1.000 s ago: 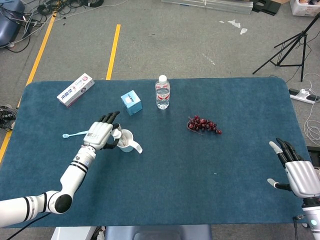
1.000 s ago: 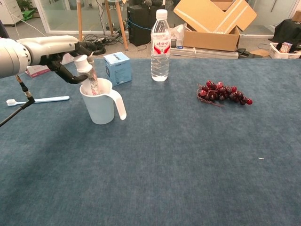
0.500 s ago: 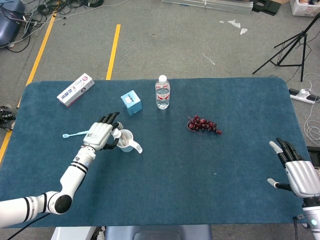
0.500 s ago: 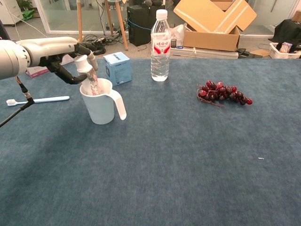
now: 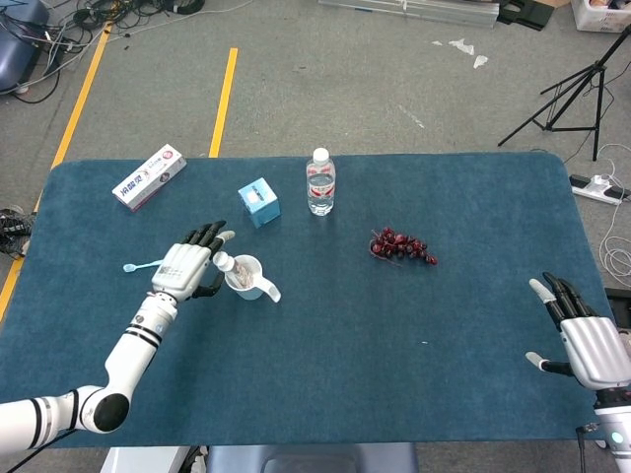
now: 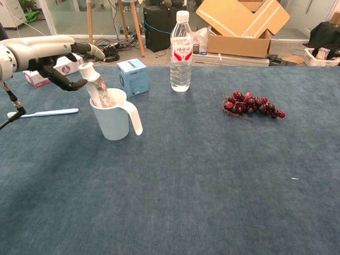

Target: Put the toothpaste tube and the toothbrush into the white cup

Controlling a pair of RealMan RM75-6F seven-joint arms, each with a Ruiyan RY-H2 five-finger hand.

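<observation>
While standing in white cup [image 6: 110,121], toothpaste tube [image 6: 95,88] leans left, cap up

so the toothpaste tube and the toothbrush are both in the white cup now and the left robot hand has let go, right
Only half right. The toothpaste tube stands in the white cup, and the left robot hand is open beside it. The toothbrush is not in the cup: the chest view shows it lying flat on the table, left of the cup.
</observation>
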